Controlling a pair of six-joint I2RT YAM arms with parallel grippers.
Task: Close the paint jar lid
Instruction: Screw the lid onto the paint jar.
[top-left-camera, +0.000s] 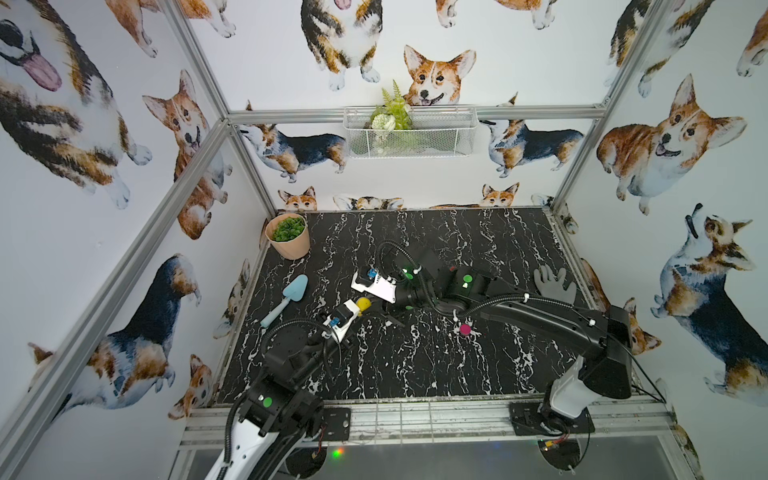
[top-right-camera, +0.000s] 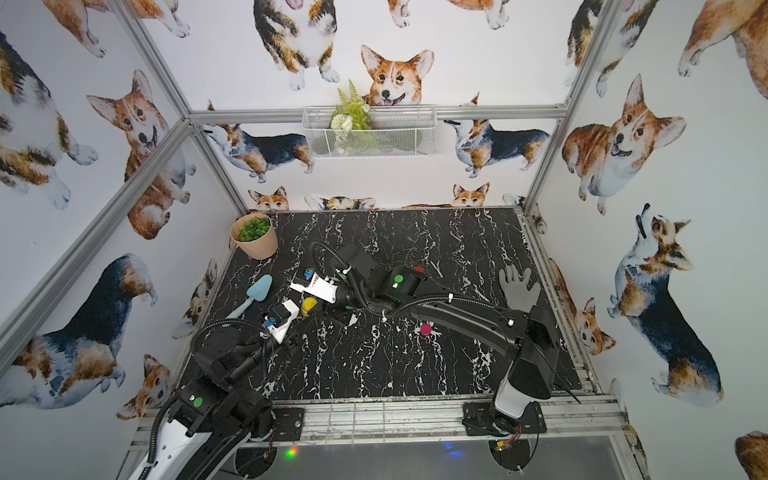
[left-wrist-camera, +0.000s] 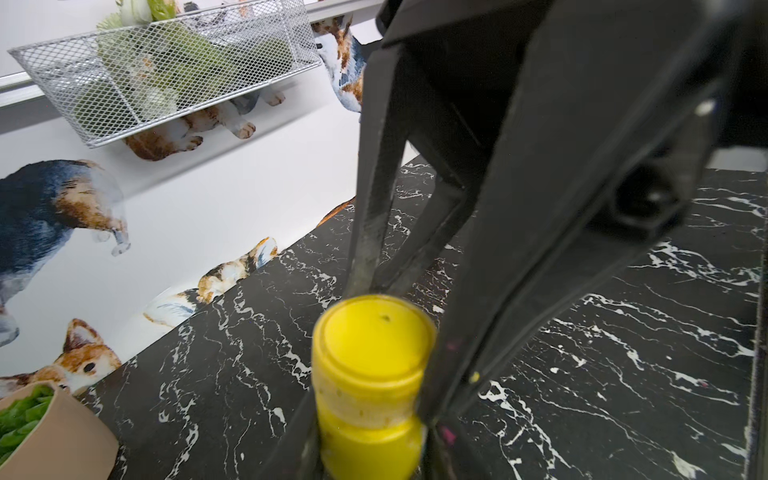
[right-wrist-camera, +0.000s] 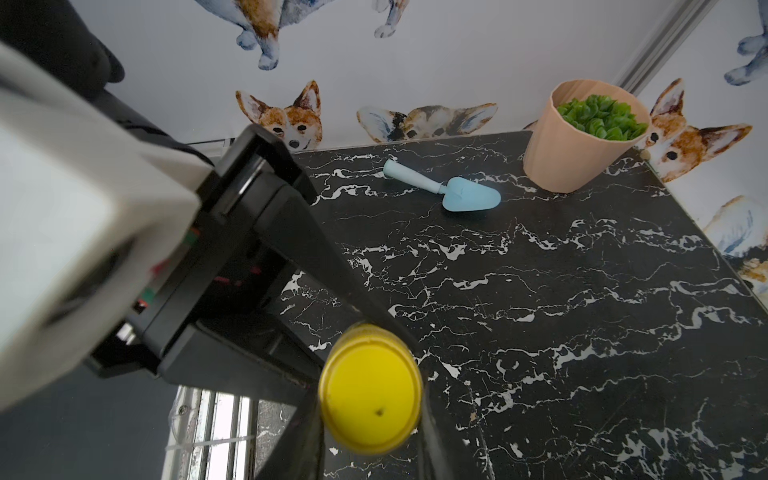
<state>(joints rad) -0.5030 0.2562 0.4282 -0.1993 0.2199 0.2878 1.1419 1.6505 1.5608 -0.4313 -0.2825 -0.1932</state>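
Two hands meet at yellow paint jar (top-left-camera: 363, 304), left hand (left-wrist-camera: 370, 434) gripping its body, right hand (right-wrist-camera: 368, 419) pinching lid (right-wrist-camera: 370, 390)

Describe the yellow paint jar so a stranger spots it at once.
On the black marble-patterned tabletop, look right of the light blue plastic trowel. The small yellow plastic paint jar is there, its body in the left gripper and its lid in the right gripper. The pink round piece nearby lies free; this one is yellow and gripped.
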